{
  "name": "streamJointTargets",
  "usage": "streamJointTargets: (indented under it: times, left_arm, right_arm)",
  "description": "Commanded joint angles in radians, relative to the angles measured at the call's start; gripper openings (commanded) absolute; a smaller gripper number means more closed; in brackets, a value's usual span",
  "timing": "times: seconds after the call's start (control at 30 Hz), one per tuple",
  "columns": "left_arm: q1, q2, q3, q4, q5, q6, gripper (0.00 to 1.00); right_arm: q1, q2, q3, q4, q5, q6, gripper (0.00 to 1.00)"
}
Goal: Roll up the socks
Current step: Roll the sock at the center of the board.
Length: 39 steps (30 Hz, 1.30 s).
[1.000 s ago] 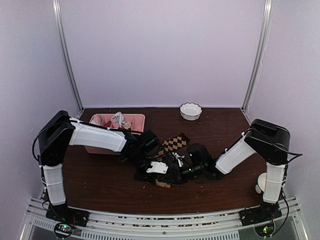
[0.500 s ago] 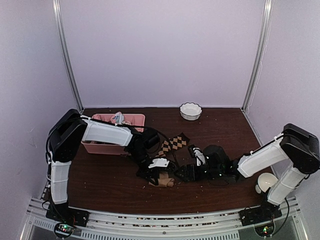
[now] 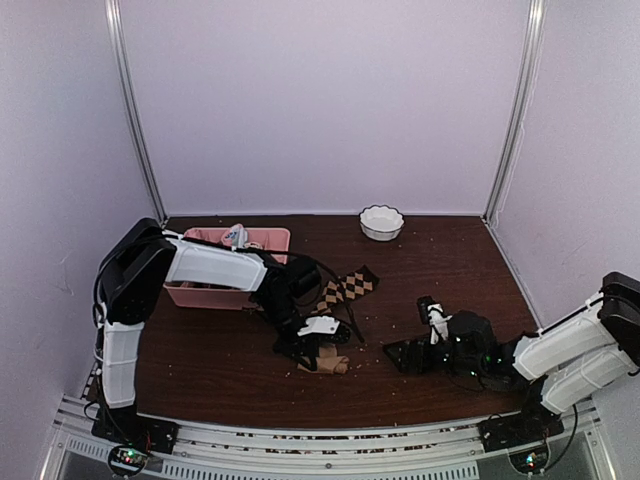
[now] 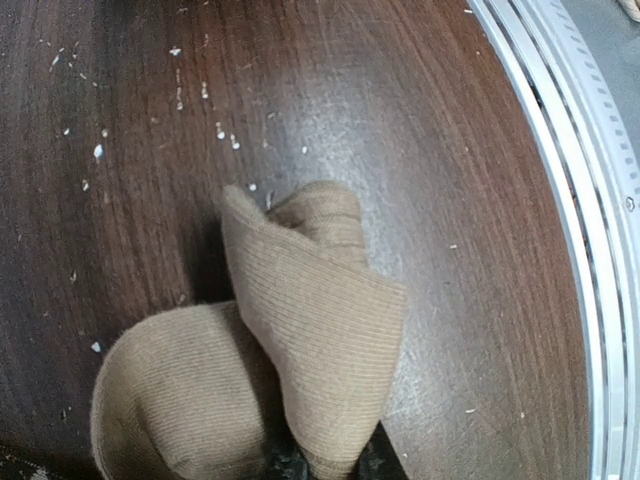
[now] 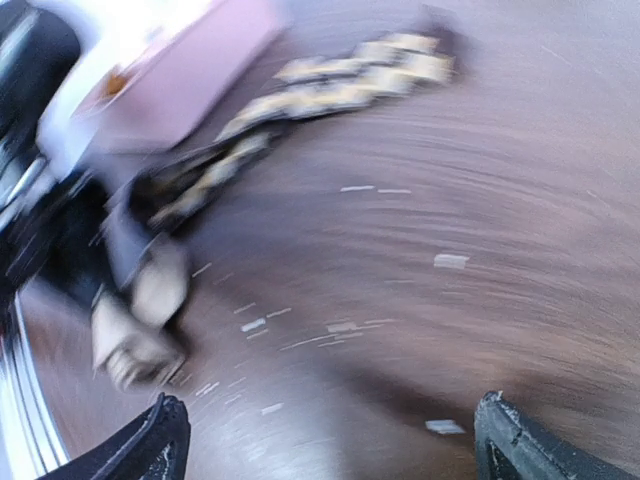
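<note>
Plain ribbed tan sock (image 4: 310, 330); dark brown sock (image 3: 349, 285) with tan argyle diamonds — both on dark brown wood-grain table (image 3: 450, 270). Pink tray (image 3: 272, 238), white bowl (image 3: 381, 222).

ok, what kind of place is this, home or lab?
Likely a lab robot test cell, not a home: plain lilac walls with metal corner posts box in a dark wooden table, and two white-and-black robot arms sit on a slotted aluminium rail.

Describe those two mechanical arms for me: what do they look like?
The left arm and right arm have white tubular shells joined by bulky black joints, with thin black cables looping alongside. Small green and red lights glow at their bases. The right end effector has black fingers.
</note>
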Motion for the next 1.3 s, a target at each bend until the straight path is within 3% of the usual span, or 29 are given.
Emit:
streamJointTargets:
  times: [0.0, 0.17, 0.3, 0.4, 0.53, 0.73, 1.17, 1.27]
  left_arm:
    - [0.006, 0.097, -0.023, -0.082, -0.107, 0.0, 0.04]
    - [0.006, 0.127, 0.009, -0.123, -0.094, 0.008, 0.04]
    - [0.006, 0.133, 0.022, -0.145, -0.062, 0.021, 0.05]
    - [0.006, 0.141, 0.038, -0.173, -0.037, 0.034, 0.06]
    - [0.004, 0.143, 0.04, -0.183, -0.031, 0.052, 0.07]
    - [-0.004, 0.135, 0.028, -0.185, -0.024, 0.067, 0.08]
    - [-0.031, 0.124, 0.012, -0.252, -0.01, 0.164, 0.1]
    - [-0.032, 0.132, 0.023, -0.25, -0.018, 0.151, 0.1]
  right_arm:
    - [0.154, -0.034, 0.028, 0.036, 0.033, -0.364, 0.98]
    - [0.301, 0.053, 0.108, -0.049, 0.04, -0.616, 0.82]
    - [0.385, 0.165, 0.205, -0.064, 0.1, -0.742, 0.75]
    - [0.421, 0.235, 0.282, -0.065, 0.215, -0.822, 0.7]
    - [0.424, 0.31, 0.349, -0.046, 0.234, -0.899, 0.65]
    - [0.417, 0.4, 0.434, -0.053, 0.23, -0.941, 0.43]
    - [0.388, 0.485, 0.485, -0.088, 0.219, -0.941, 0.39]
    - [0.387, 0.484, 0.486, -0.114, 0.173, -0.934, 0.25]
